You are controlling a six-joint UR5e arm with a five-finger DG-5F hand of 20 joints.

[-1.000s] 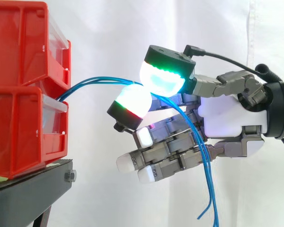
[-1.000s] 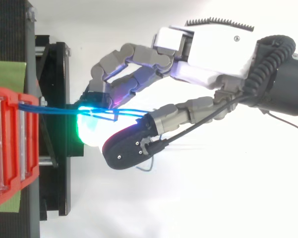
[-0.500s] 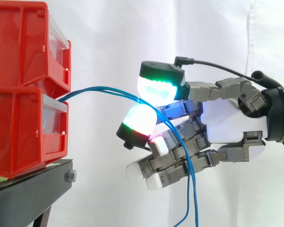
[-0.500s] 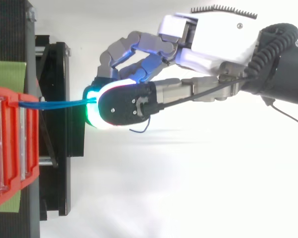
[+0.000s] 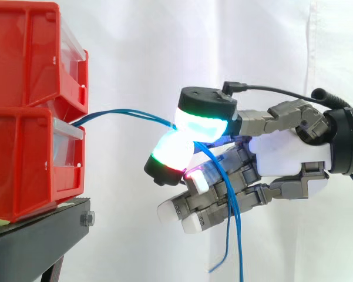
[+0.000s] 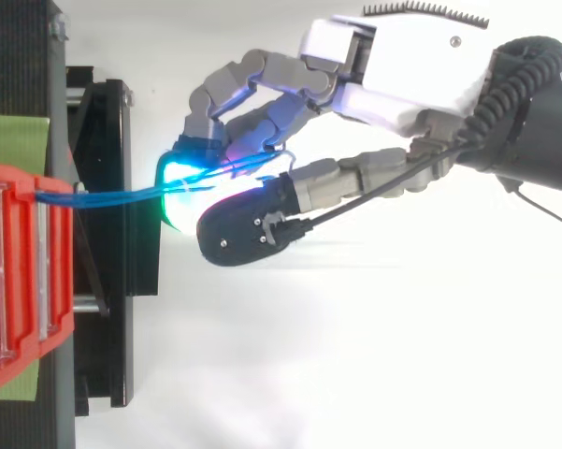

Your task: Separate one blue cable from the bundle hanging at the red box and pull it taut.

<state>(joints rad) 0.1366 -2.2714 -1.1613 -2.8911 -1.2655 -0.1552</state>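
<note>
The red bins are glossy moulded plastic; the stand under them is matt black metal. Behind them the curtain is creased white cloth. The blue cables leaving the bins look smooth and shiny.

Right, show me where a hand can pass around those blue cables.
Open air lies above the blue cables, between the upper red bin and the hand; also beneath them, between the black stand and the dangling ends. Crowded where the fingertips pinch the cables.
</note>
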